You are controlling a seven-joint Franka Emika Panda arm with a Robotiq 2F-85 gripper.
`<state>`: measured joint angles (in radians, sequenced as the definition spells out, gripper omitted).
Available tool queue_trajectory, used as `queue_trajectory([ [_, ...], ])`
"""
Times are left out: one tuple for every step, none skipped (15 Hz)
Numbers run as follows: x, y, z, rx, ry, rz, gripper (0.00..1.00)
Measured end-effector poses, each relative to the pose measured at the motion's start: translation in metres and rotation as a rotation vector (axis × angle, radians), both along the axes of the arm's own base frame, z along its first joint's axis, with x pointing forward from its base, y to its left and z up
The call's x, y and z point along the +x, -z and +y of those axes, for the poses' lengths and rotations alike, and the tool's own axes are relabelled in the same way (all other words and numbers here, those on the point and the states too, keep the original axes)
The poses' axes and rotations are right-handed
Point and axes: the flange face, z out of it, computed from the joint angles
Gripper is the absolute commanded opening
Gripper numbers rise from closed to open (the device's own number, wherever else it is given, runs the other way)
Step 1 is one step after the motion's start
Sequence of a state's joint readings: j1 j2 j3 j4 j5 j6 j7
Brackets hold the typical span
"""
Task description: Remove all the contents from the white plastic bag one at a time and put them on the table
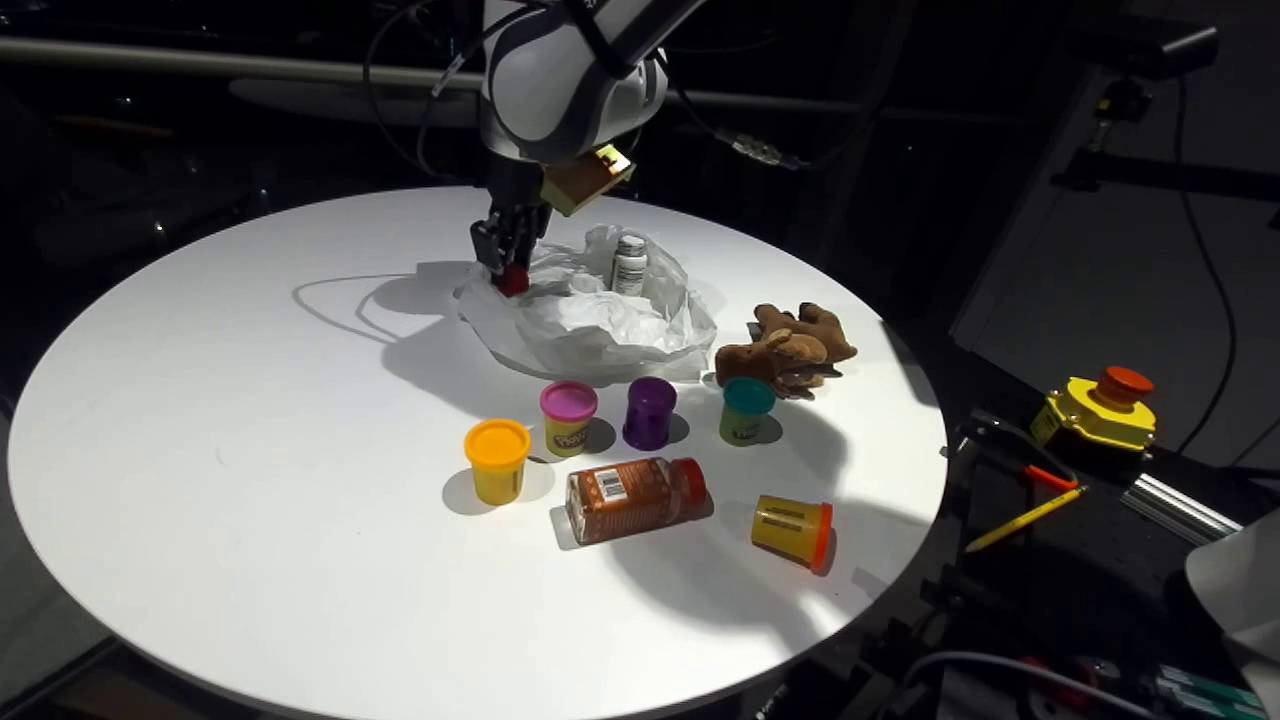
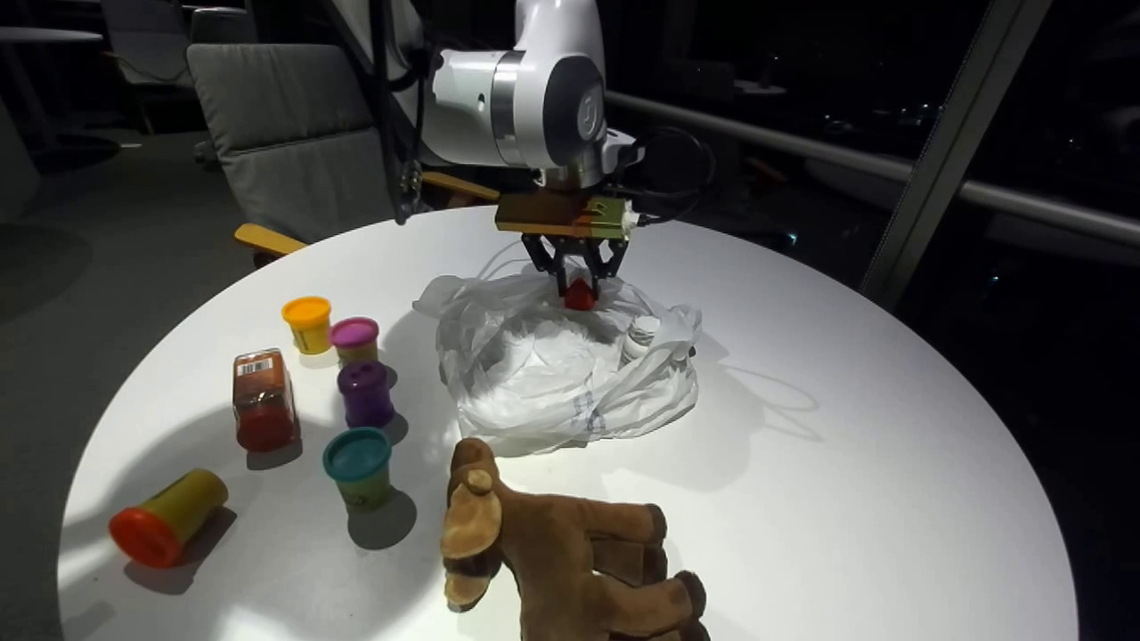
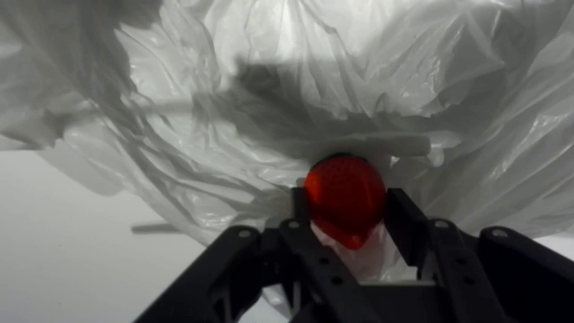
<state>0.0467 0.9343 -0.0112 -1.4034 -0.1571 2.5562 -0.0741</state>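
1. The gripper [image 3: 344, 199] is pointing down at the edge of the white plastic bag [image 2: 552, 423], and its fingertips [image 3: 406, 220] are clamping a red strawberry-shaped piece [image 2: 580, 296] from both sides.
2. That red piece is showing at the bag's rim, apparently the content now being removed. Its rounded, tapering body is probably making the hold uncertain: squeezing off-centre could be sending it slipping back into the bag.
3. The bag's thin film is bunching close behind the fingertips. Whether a fold is being pinched along with the piece, I cannot tell; if so, lifting would be dragging the whole bag.
4. Inside the bag, a white bottle [image 1: 629, 272] is standing roughly upright, so the emptying is looking unfinished. A tugged bag would likely be toppling this bottle.
5. Just beside the bag, a brown plush animal [image 2: 552, 552] is lying on the table [image 1: 250, 480], and near the bag a pink-lidded tub [image 1: 569, 420], a purple container [image 1: 649, 415] and a teal-lidded tub [image 1: 745, 412] are standing in a row. A sliding bag could be knocking into these, the plush animal first.
6. Farther from the bag, an orange-lidded tub [image 1: 497, 462] is standing and a red-capped jar [image 1: 632, 498] is lying on its side. Farthest from it, a red-lidded tub [image 1: 790, 532] is lying on its side; being round, it could be rolling if bumped.
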Motion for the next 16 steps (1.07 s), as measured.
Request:
queue_trajectory([
  [0.0,0.0,-0.001,0.004,0.006,0.001,0.22],
  [0.0,0.0,-0.002,0.009,0.011,0.003,0.22],
  [0.0,0.0,-0.002,0.014,0.016,0.003,0.22],
  [0.0,-0.002,-0.001,0.018,0.017,0.006,0.22],
  [0.0,-0.008,0.002,0.018,0.015,0.01,0.22],
  [-0.001,-0.016,0.007,0.017,0.009,0.012,0.22],
  [-0.003,-0.027,0.014,0.015,0.0,0.011,0.22],
  [-0.006,-0.041,0.022,0.011,-0.013,0.008,0.22],
  [-0.011,-0.055,0.033,0.002,-0.031,0.006,0.22],
  [-0.019,-0.069,0.043,-0.009,-0.048,0.005,0.22],
  [-0.029,-0.082,0.053,-0.023,-0.064,0.007,0.22],
  [-0.04,-0.094,0.06,-0.038,-0.074,0.01,0.22],
  [-0.052,-0.105,0.064,-0.057,-0.075,0.01,0.22],
  [-0.063,-0.113,0.065,-0.075,-0.068,0.01,0.22],
  [-0.076,-0.121,0.062,-0.09,-0.053,0.012,0.22],
  [-0.089,-0.126,0.057,-0.102,-0.033,0.017,0.22],
])
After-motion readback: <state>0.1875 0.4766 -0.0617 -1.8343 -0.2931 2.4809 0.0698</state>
